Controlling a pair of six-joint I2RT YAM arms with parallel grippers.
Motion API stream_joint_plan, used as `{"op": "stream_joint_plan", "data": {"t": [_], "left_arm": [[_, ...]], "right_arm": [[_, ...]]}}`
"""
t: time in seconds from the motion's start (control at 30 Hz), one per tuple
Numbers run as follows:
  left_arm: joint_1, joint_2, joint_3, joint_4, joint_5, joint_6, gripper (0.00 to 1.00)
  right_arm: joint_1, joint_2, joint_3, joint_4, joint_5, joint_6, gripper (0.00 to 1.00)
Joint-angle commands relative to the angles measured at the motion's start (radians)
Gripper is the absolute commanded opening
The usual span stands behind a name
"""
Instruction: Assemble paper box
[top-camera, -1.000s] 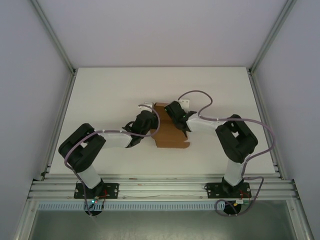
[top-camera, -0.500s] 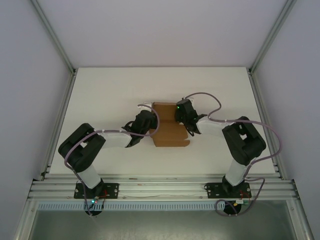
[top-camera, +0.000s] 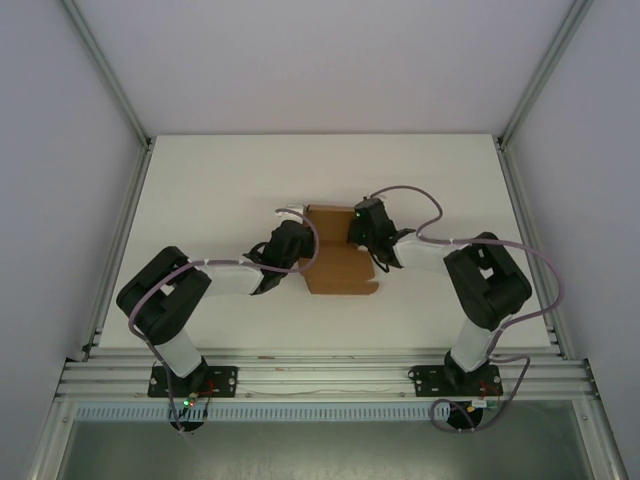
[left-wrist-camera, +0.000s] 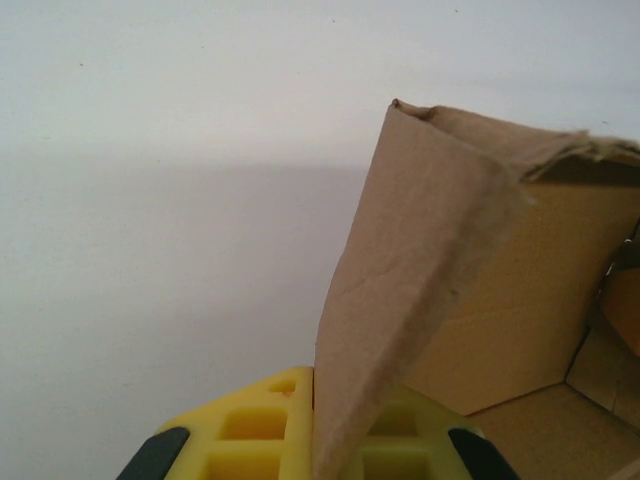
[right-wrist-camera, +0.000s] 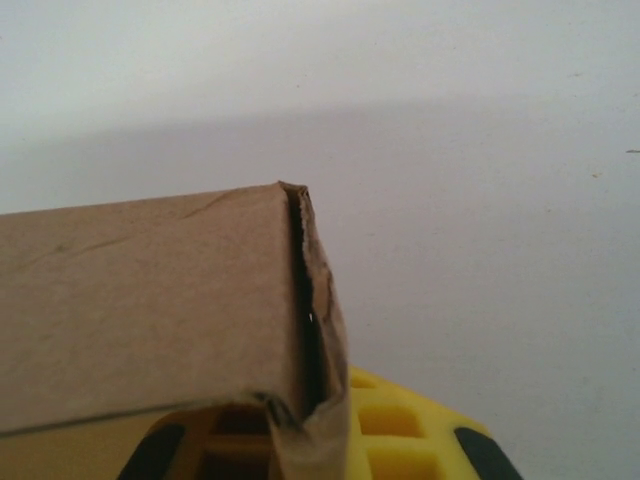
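— What do our left jaws grip?
— They're shut on a raised wall of the paper box (top-camera: 335, 262), and our right jaws pinch its opposite corner.
— And around them?
— There's bare white bench (top-camera: 220, 190) beyond both, and the cardboard hides their tips.

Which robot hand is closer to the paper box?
Neither, it's a tie: the left gripper pinches the left wall of the paper box, and the right gripper pinches its right wall.
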Motion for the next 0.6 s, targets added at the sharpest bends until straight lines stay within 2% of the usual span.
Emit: {"op": "stream_joint_plan", "data": {"t": [0.0, 0.17, 0.27, 0.37, 0.53, 0.57], "left_arm": [[0.001, -0.011, 0.010, -0.017, -0.010, -0.022, 0.00], [0.001, -0.027, 0.025, -0.056, -0.044, -0.036, 0.00], [0.001, -0.027, 0.038, -0.082, -0.056, -0.043, 0.00], [0.001, -0.019, 0.047, -0.081, -0.046, -0.040, 0.00], [0.001, -0.010, 0.057, -0.085, -0.020, -0.038, 0.00], [0.001, -0.012, 0.059, -0.084, -0.007, -0.035, 0.00]], "right_arm": [[-0.002, 0.017, 0.053, -0.113, 0.185, 0.012, 0.00], [0.031, 0.073, 0.173, -0.429, 0.549, 0.064, 0.00], [0.039, 0.118, 0.240, -0.572, 0.667, 0.128, 0.00], [0.044, 0.110, 0.204, -0.441, 0.576, 0.058, 0.00], [0.044, 0.020, 0.023, 0.048, 0.301, -0.059, 0.02], [0.042, 0.007, -0.008, 0.146, 0.228, -0.093, 0.07]]}}
